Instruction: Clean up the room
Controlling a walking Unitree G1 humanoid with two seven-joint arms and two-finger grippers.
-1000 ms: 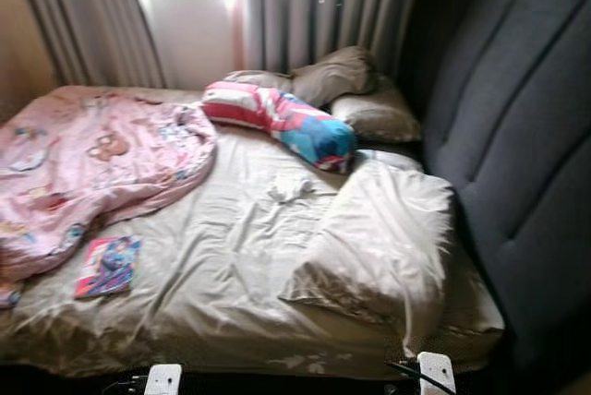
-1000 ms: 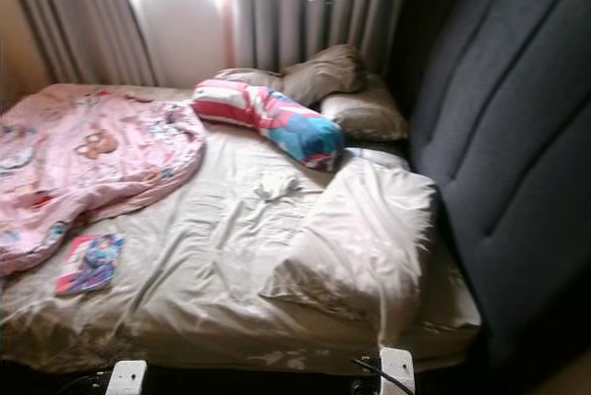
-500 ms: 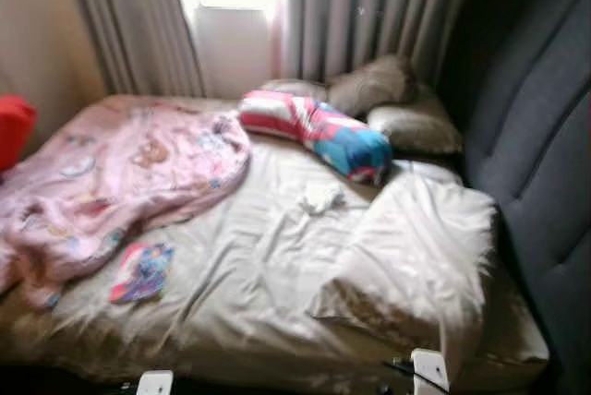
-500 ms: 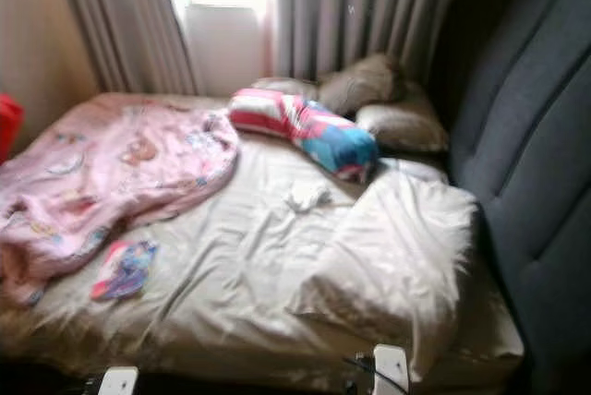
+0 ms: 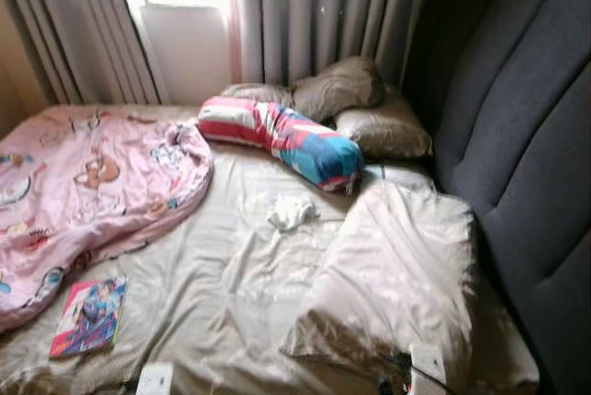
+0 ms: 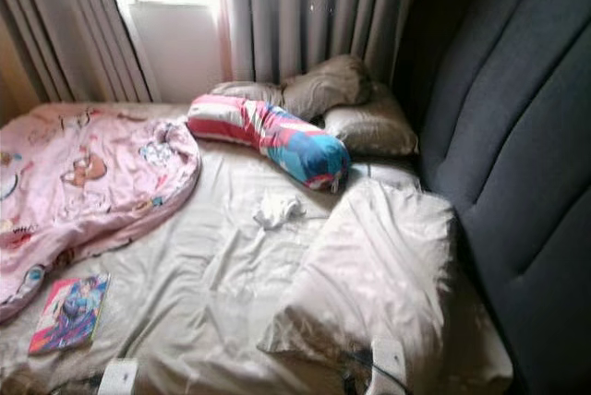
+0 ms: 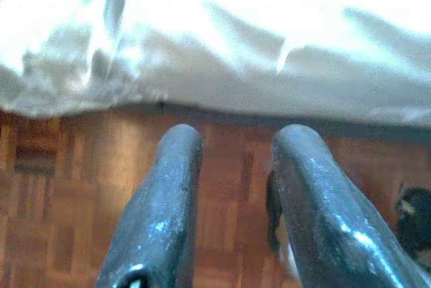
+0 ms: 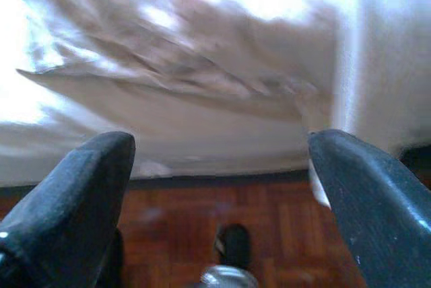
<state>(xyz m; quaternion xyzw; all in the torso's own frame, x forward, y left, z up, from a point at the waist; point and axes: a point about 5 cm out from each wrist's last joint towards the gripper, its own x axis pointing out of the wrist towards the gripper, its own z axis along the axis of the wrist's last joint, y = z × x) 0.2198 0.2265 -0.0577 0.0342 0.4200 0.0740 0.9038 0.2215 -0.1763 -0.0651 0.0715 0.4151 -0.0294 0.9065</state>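
The small white cloth (image 5: 291, 211) on the bed (image 5: 231, 284) looks soft and light (pinch its middle), and the left gripper (image 7: 232, 187) and right gripper (image 8: 222, 194) hang spread, holding nothing.

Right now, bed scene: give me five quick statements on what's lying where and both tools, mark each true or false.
1. A magazine lies on the sheet near the pink blanket. True.
2. The striped bolster lies on the floor. False: it lies on the bed, in front of the brown pillows.
3. A small white cloth sits mid-bed. True.
4. The right tool grips the big pillow. False: it is open, holding nothing.
5. The left tool hangs over wooden floor by the bed edge. True.
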